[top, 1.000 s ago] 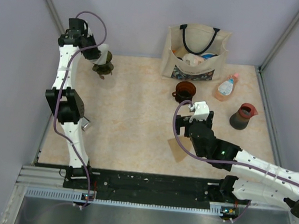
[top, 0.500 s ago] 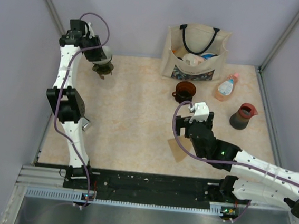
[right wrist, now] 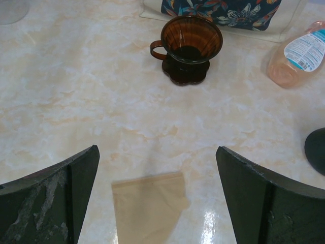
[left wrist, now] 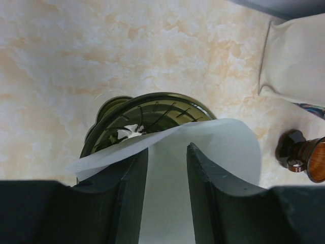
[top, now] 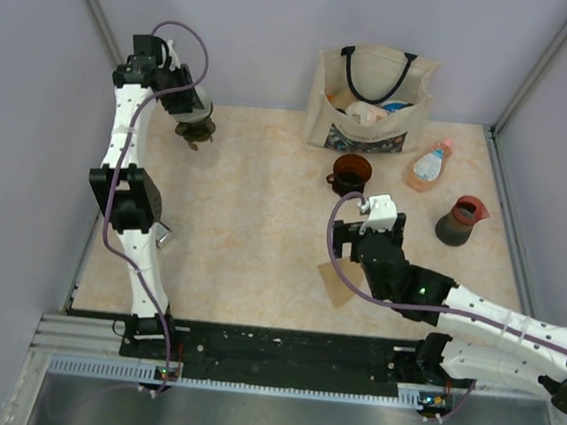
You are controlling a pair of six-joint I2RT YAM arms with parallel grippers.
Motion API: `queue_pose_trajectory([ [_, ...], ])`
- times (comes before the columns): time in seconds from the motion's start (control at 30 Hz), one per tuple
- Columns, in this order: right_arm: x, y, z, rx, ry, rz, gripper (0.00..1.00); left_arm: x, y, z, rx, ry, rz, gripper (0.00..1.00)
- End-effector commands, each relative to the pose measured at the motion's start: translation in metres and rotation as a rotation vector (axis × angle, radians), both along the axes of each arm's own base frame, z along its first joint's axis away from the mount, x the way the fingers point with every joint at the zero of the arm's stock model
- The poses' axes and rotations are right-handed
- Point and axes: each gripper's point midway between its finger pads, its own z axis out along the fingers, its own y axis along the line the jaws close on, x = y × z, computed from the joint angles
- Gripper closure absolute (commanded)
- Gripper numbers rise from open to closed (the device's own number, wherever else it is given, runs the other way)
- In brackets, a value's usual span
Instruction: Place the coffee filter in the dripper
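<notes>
Left claw [left wrist: 166, 152]: fingers slightly parted, pinching nothing; white paper shows in the gap.
Left arm: reaches to the far left corner, wrist aimed down over the green dripper [left wrist: 152, 109].
Right claw [right wrist: 156, 150]: spread wide, empty, high over the table [right wrist: 66, 91].
Writing: bottle [right wrist: 297, 53] label blue and white, unreadable.
White coffee filter [left wrist: 223, 147]: fanned out, resting in the green dripper.
Brown filter [right wrist: 147, 203]: flat on the table below the Right claw, well apart from the amber dripper [right wrist: 190, 46].

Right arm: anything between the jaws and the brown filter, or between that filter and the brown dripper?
Nothing visible. The brown filter lies flat in front of the open right gripper. Only bare table separates it from the brown dripper. The bottle sits off to one side.
</notes>
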Motion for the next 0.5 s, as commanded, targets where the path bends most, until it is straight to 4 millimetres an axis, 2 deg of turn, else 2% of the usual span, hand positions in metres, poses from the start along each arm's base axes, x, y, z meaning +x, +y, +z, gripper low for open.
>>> queue_pose_trajectory([
  [0.0,0.003,-0.004,0.009,0.040,-0.023,-0.029,0.02,0.009,-0.009,0.059,-0.029,-0.153,-0.012,0.56],
  [0.13,0.003,-0.004,0.010,0.044,-0.023,-0.028,0.02,0.001,-0.007,0.092,-0.016,-0.220,0.014,0.54],
  [0.27,0.003,-0.007,0.012,0.043,-0.029,-0.042,0.02,-0.010,-0.002,0.116,0.013,-0.260,0.049,0.53],
  [0.43,0.007,-0.009,0.021,0.061,-0.027,-0.060,0.01,-0.036,-0.019,0.164,-0.014,-0.348,0.014,0.25],
  [0.47,0.009,-0.012,0.021,0.057,-0.020,-0.069,0.01,-0.044,-0.028,0.176,-0.016,-0.374,-0.006,0.13],
])
